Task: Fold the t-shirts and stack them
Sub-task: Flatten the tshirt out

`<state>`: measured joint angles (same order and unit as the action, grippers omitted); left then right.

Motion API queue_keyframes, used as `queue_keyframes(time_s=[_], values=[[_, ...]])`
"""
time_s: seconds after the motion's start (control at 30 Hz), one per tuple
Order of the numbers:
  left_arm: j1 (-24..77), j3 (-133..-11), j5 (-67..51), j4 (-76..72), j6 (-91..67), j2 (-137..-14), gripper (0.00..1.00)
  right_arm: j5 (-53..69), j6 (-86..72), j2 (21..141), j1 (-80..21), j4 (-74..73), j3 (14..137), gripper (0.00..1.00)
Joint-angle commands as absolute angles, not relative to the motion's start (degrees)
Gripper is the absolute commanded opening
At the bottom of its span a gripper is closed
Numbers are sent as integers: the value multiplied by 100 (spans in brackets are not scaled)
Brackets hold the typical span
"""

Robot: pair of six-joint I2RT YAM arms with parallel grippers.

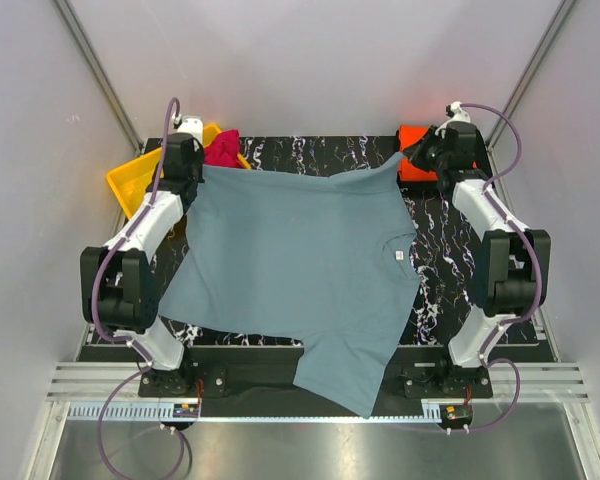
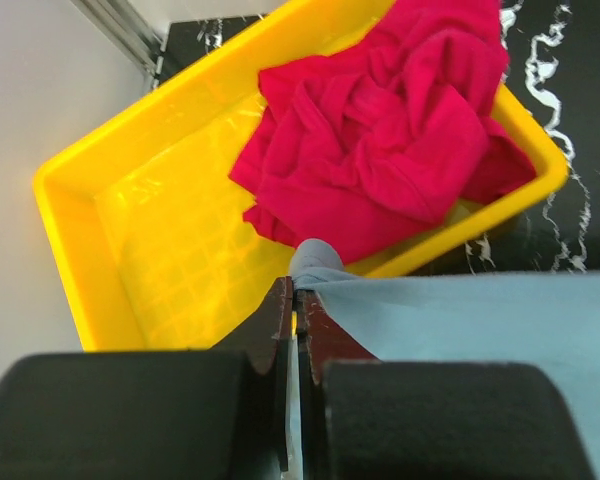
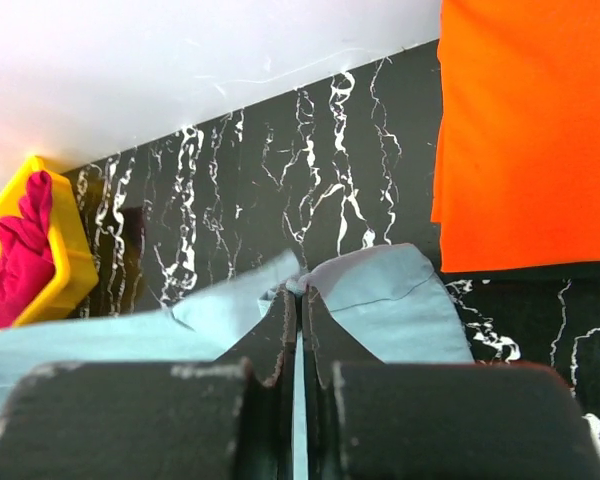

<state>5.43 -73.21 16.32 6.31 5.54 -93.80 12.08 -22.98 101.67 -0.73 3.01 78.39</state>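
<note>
A grey-blue t-shirt (image 1: pixel 300 270) hangs stretched across the table, its lower end draped over the near edge. My left gripper (image 1: pixel 193 170) is shut on its far left corner (image 2: pixel 315 262); the cloth runs off to the right in the left wrist view. My right gripper (image 1: pixel 420 155) is shut on the far right corner (image 3: pixel 310 285). A folded orange t-shirt (image 1: pixel 413 160) (image 3: pixel 530 130) lies flat at the back right. The crimson t-shirt (image 1: pixel 221 148) (image 2: pixel 390 120) is crumpled in the yellow bin.
The yellow plastic bin (image 1: pixel 130 180) (image 2: pixel 150 250) sits at the back left corner, tilted off the table's edge. The black marbled tabletop (image 1: pixel 440 260) (image 3: pixel 280 170) shows around the shirt. White enclosure walls stand on both sides and behind.
</note>
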Motion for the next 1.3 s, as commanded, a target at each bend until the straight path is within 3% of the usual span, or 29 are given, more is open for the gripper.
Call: queue_keyframes(time_s=[0.0, 0.6, 1.03, 1.27], values=[[466, -7419, 1740, -377, 914, -9430, 0, 1099, -2619, 9967, -62, 467, 8034, 0], [440, -6021, 1107, -1731, 1573, -9009, 0, 528, -3498, 7437, -79, 114, 4863, 0], [457, -5089, 1441, -1881, 1327, -8508, 0, 430, -4017, 5811, -360, -140, 3420, 0], [448, -4773, 1652, -1828, 1248, -8411, 0, 107, -3929, 5538, -1212, -430, 3164, 0]])
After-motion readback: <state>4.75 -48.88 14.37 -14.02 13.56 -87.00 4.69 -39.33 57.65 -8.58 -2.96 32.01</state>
